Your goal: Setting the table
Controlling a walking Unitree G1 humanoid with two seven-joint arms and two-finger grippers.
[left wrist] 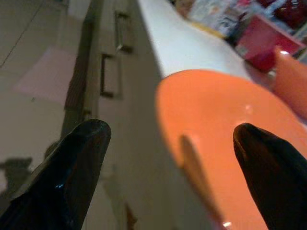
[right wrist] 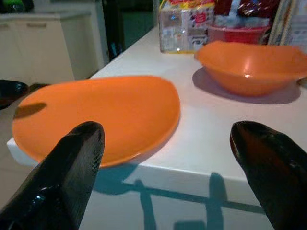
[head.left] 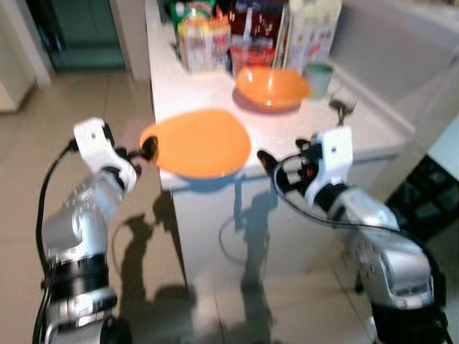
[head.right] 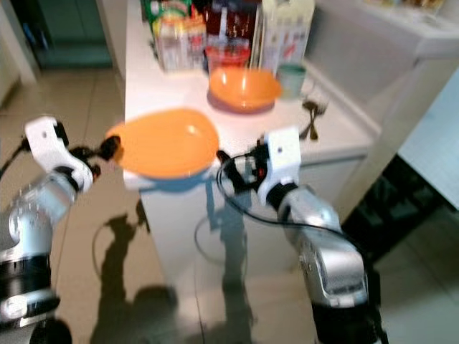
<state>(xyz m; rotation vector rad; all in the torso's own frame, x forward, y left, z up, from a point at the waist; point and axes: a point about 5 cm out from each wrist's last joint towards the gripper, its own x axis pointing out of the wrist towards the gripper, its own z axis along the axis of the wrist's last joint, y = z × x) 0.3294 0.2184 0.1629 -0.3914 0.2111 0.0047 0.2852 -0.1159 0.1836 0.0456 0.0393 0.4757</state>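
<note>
Risk as we judge it: flat orange plastic plate (head.left: 199, 142) overhangs near corner of white bench (head.left: 287, 122); careless nudge from left gripper (head.left: 145, 149) could tip it to floor, or push it into deep orange bowl (head.left: 271, 87) behind.

Left gripper spread wide, fingers either side of plate's overhanging rim; contact unclear.

Right gripper (head.left: 267, 162) wide apart, empty, just before bench edge beside plate.

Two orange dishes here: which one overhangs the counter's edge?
The flat plate, nearest the robot, between both hands. The deeper bowl sits farther back, fully on the counter.
</note>
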